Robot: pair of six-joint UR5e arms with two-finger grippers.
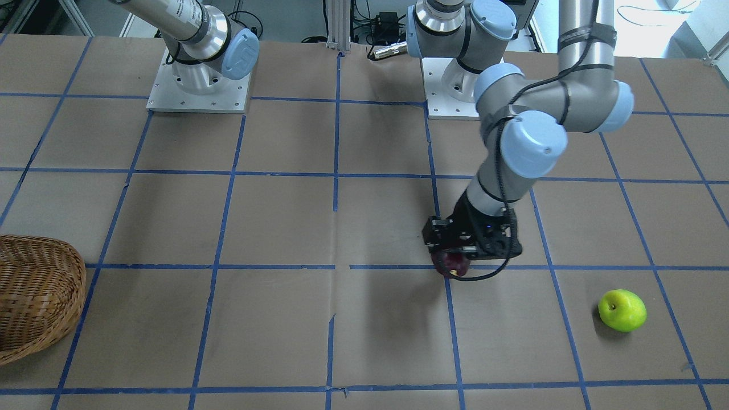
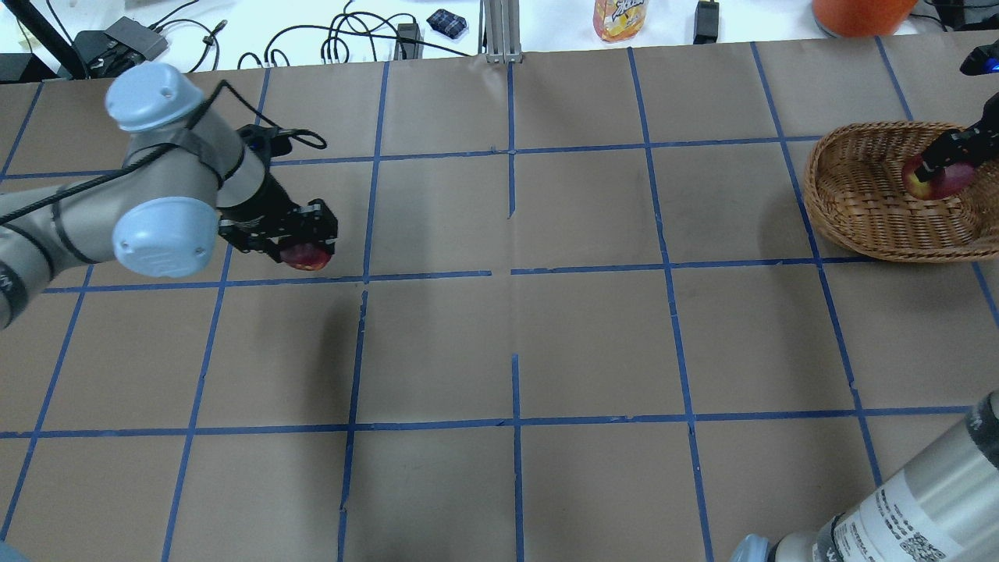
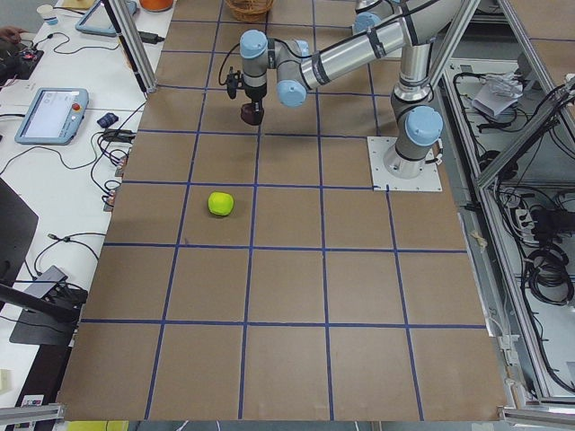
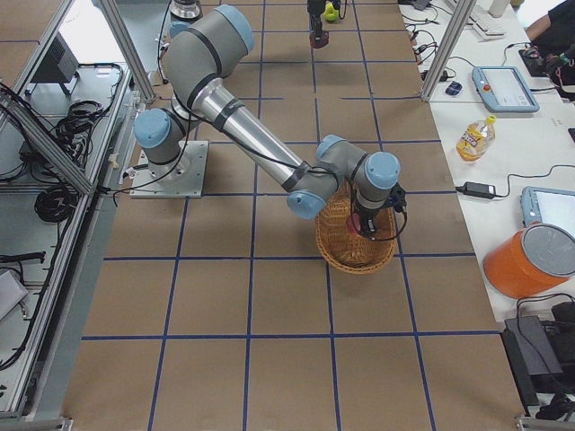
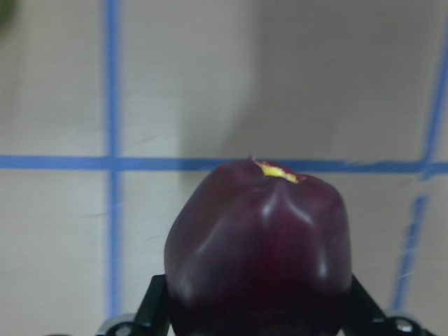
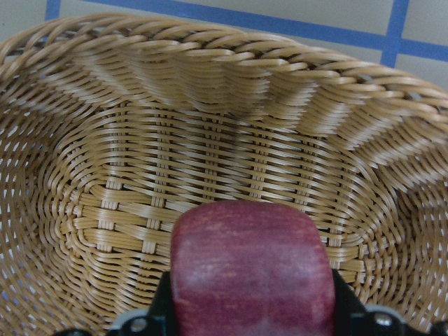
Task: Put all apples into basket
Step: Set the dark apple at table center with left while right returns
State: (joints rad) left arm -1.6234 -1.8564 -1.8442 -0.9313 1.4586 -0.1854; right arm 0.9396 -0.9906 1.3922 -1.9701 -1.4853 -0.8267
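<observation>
Maroon skin fills the left wrist view: the dark maroon apple [image 5: 259, 245] sits between the two black fingers [image 5: 152, 308] of the left gripper [image 2: 303, 243], one finger pressed to each flank, spread just to the apple's width. A small yellow nick shows near the apple's top edge. The apple hangs clear of the brown paper table [image 1: 285, 228], above a blue tape line, and its shadow falls well apart from it in the overhead view.

At the table's right end, on the far side from the robot, stands the wicker basket [image 6: 210, 84]. The right gripper [image 2: 940, 165] reaches down inside it and pinches the red apple [image 6: 252, 269] with pale streaks, a finger [image 6: 162, 308] tight against each side. The apple is within the basket's walls, over the woven floor; whether it touches that floor cannot be told.

The yellow-green apple [image 1: 622, 310] lies alone on the table toward the left end, stem dimple showing, well apart from the left gripper and farther from the robot's bases than it.
</observation>
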